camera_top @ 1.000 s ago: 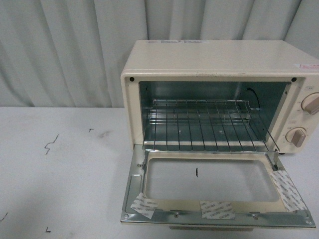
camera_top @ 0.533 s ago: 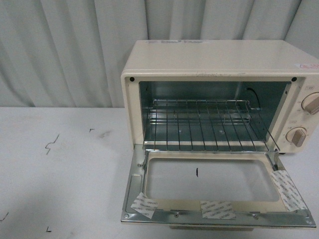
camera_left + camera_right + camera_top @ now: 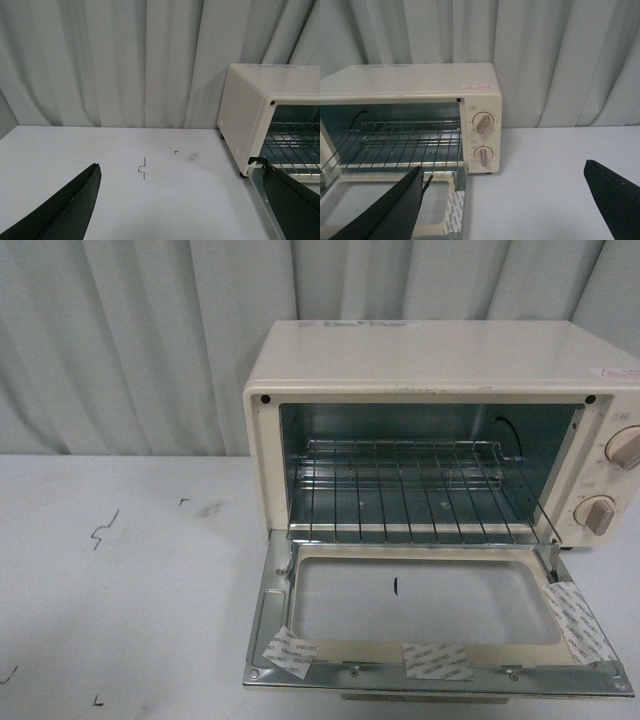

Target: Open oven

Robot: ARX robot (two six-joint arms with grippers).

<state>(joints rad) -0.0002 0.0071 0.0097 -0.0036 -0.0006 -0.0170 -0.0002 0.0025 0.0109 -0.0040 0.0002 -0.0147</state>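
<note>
Front view: oven [image 3: 430,370] door [image 3: 430,615] lies flat — tape patches [image 3: 436,661] along its edge.

The white table [image 3: 120,590] carries the cream oven [image 3: 440,365] alone.

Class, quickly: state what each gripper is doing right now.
Left gripper: open, holding nothing.
Right gripper: open, holding nothing.

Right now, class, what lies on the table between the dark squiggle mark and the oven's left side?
In the front view, between the squiggle and the oven, the table carries only a tiny dark tick and a faint grey smudge.
</note>
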